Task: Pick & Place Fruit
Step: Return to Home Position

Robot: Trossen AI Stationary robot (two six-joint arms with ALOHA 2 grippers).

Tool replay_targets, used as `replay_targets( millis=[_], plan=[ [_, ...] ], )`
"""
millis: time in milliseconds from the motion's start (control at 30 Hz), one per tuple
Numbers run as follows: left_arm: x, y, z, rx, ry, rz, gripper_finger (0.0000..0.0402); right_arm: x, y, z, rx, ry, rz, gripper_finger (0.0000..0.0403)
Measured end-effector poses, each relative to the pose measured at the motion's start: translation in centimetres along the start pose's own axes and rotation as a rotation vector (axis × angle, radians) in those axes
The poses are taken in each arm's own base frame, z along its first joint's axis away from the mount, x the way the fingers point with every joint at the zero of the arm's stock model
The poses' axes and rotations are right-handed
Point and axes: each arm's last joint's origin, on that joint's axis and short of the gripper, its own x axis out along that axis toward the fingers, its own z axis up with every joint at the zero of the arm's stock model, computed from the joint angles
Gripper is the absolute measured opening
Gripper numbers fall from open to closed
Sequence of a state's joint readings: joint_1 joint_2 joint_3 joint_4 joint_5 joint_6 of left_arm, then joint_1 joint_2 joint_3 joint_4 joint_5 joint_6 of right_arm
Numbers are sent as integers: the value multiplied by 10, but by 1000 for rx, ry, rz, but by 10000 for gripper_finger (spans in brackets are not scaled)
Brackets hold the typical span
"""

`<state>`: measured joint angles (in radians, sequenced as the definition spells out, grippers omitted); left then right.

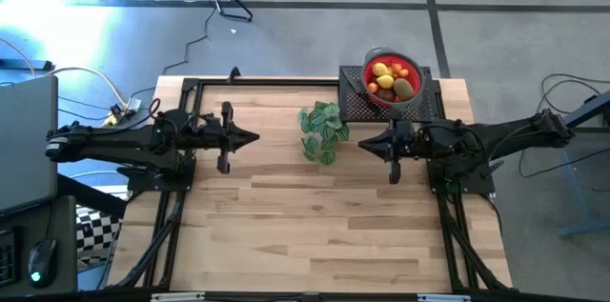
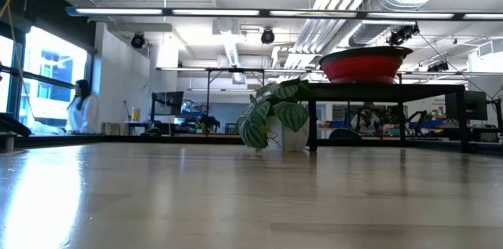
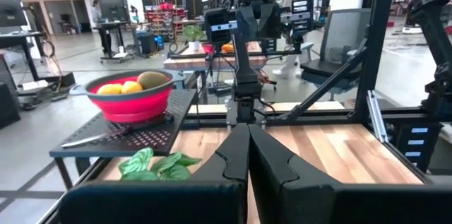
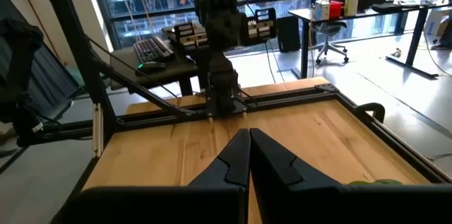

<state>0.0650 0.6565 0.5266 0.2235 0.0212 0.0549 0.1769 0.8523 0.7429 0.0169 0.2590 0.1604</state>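
Several small toy fruits (image 1: 389,79), yellow, red, orange and brown-green, lie heaped in the red bowl (image 1: 413,66), which stands on a black perforated stand (image 1: 355,100) at the table's far right. In the left wrist view yellow and green fruits (image 3: 129,83) show above the bowl's rim. My left gripper (image 1: 255,136) hovers shut over the table's left half, pointing right. My right gripper (image 1: 363,143) hovers shut just near of the stand, pointing left. Both touch nothing.
A green leafy plant sprig (image 1: 322,129) stands on the table between the two grippers, left of the stand. A dark utensil (image 3: 113,134) lies on the stand beside the bowl. Bare wooden tabletop (image 1: 315,226) fills the near half. A person (image 2: 81,108) is far off in the room.
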Motion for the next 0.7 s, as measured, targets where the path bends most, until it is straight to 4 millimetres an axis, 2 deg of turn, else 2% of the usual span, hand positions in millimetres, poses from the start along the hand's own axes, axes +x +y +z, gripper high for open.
replay_targets(
  millis=[233, 400, 700],
  plan=[
    [-13, 0, 1, -8, 27, 12, 0, 3, -4, -30, 14, -38, 6, 2],
    [-20, 0, 0, -4, 24, 18, 0, -3, -8, -46, 32, -116, 15, 2],
    [-34, -2, -44, 2, -42, 44, 0, -28, -15, -48, 52, -173, 25, 2]
  ],
)
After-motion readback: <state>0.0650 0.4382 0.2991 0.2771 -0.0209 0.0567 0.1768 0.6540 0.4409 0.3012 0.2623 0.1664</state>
